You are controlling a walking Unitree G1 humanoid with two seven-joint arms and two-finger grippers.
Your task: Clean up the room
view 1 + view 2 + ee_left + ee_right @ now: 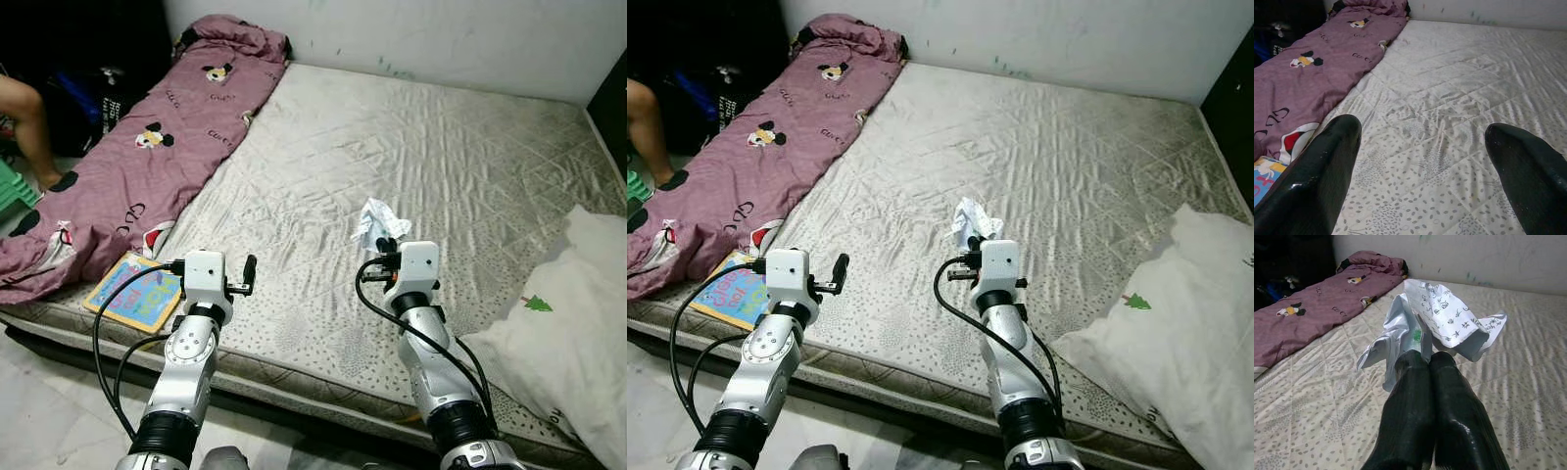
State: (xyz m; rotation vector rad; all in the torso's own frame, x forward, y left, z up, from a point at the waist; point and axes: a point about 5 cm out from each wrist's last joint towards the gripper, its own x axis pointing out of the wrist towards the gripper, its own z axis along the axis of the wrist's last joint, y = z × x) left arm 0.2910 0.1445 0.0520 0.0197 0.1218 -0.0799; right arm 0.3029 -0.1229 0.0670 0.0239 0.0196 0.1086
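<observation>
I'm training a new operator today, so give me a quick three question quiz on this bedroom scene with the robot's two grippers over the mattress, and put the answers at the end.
1. True or false: the right gripper is shut on the crumpled paper.
2. Which lies nearest the left gripper? A) the pillow B) the book C) the person's leg
3. Fill in: the purple blanket lies along the robot's ____ side of the mattress.

Key:
1. True; the fingers pinch the paper and hold it above the mattress.
2. B; the book sits at the mattress edge beside the left arm.
3. Left.
</observation>
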